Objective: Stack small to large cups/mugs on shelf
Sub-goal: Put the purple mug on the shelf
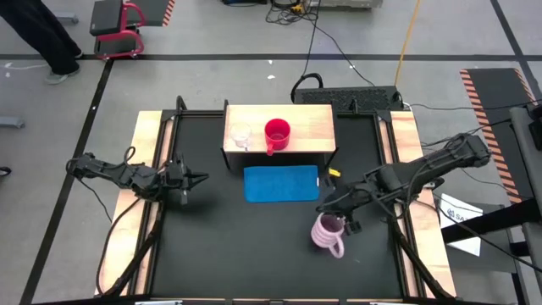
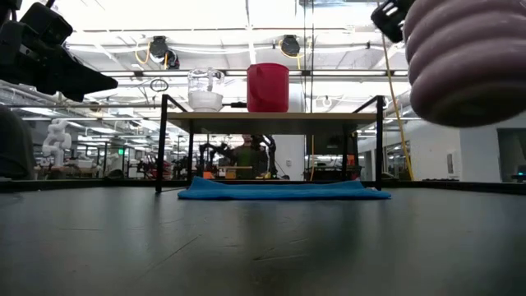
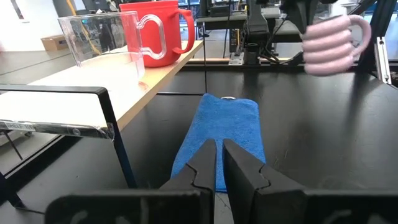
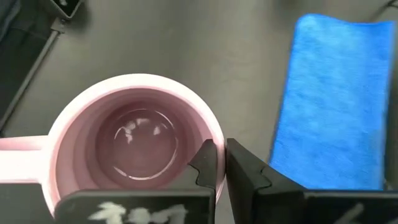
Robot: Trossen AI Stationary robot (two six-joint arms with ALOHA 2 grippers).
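The clear glass cup (image 1: 240, 135) and the red mug (image 1: 277, 133) stand side by side on the wooden shelf (image 1: 309, 123) at the table's far middle. My right gripper (image 1: 343, 219) is shut on the ribbed lilac mug (image 1: 325, 230), which is up in the air near the table's right side; it also shows in the low view (image 2: 464, 57) and the left wrist view (image 3: 333, 43). My left gripper (image 1: 199, 179) is shut and empty above the table's left part, pointing toward the blue mat (image 1: 280, 183). My right gripper holds the lilac mug by its rim (image 4: 214, 134), on the side away from the handle (image 4: 18, 144). One finger is inside the mug and one outside. The fingers come from above, pointing down. The mug hangs upright, mouth up, lifted clear of the table.
The blue mat lies flat on the black table just in front of the shelf. The shelf's dark legs (image 2: 161, 144) stand at either side of the mat. Wooden strips (image 1: 148, 169) run along the table's left and right edges.
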